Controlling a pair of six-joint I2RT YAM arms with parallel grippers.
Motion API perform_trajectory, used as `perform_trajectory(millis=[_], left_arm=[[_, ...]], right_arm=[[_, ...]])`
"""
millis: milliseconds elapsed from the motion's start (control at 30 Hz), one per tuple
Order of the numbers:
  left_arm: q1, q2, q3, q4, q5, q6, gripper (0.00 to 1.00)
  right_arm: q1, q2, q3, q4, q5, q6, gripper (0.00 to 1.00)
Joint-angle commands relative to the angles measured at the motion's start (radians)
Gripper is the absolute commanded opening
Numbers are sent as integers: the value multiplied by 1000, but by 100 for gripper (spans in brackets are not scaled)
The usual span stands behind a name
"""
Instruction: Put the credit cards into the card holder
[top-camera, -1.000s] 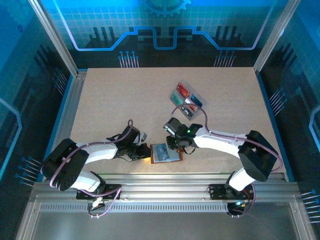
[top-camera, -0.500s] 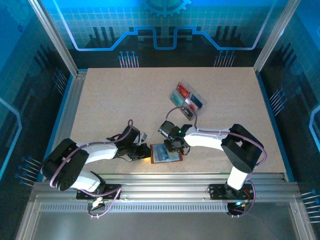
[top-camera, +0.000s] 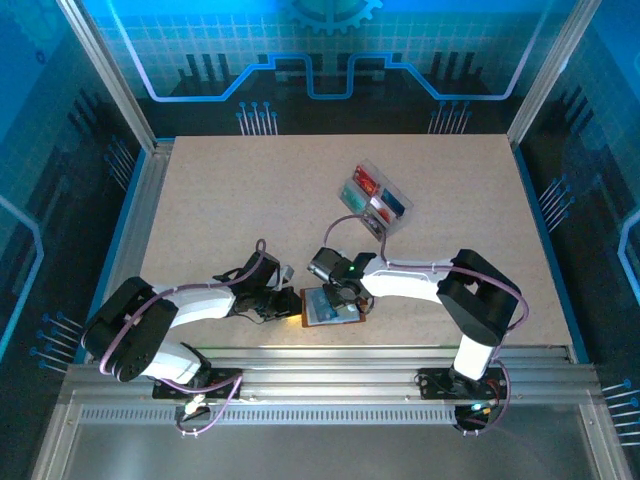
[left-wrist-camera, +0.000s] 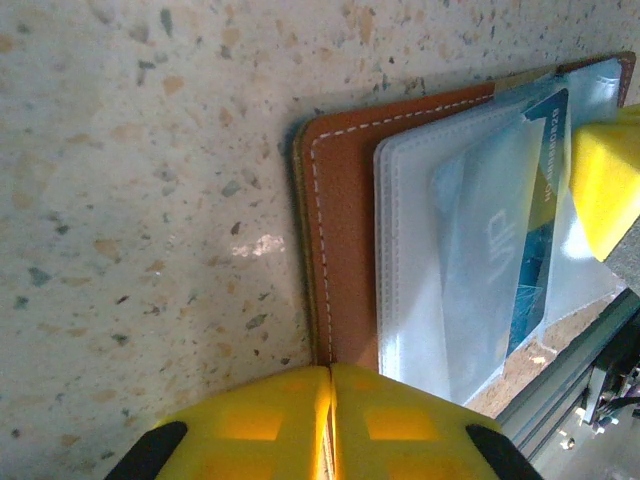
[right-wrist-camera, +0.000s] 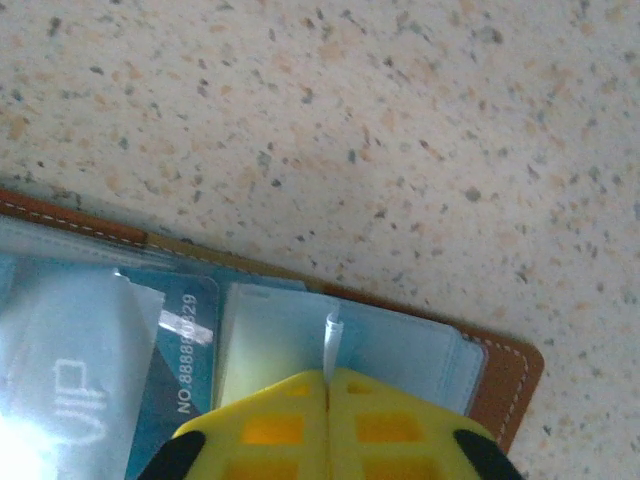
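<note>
The brown card holder (top-camera: 322, 308) lies open near the table's front edge, its clear sleeves facing up. My left gripper (left-wrist-camera: 330, 372) is shut on the stitched leather edge of the card holder (left-wrist-camera: 345, 230) and shows at the holder's left side (top-camera: 293, 304) in the top view. My right gripper (right-wrist-camera: 328, 375) is shut on a thin clear sleeve leaf that stands up between its fingers, above the card holder (right-wrist-camera: 505, 385). A teal-blue credit card (right-wrist-camera: 180, 370) with white numbers sits inside a sleeve. More credit cards (top-camera: 379, 196), red, teal and blue, lie in the tray behind.
A clear plastic compartment tray (top-camera: 399, 217) sits behind the right arm, past the middle of the table. The table's metal front rail (top-camera: 330, 352) runs just below the card holder. Open speckled tabletop stretches to the left and the far side.
My right gripper has come down over the open card holder and closed on a sleeve leaf. The left gripper and the card holder have stayed put.
</note>
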Motion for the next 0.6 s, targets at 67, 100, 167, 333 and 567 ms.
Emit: perform_trajectory(millis=[67, 100, 167, 333, 567], left_arm=[[-10, 40, -30, -39, -51, 12, 13], [-9, 43, -30, -37, -52, 11, 13], [-11, 46, -31, -35, -50, 10, 13], [-13, 46, -29, -35, -49, 9, 13], [-26, 52, -26, -26, -52, -1, 13]], right_arm=[[29, -17, 43, -141, 107, 4, 0], [36, -24, 54, -157, 122, 4, 0], [45, -35, 71, -178, 137, 3, 0], [77, -33, 116, -198, 126, -12, 0], [77, -28, 123, -64, -68, -34, 4]])
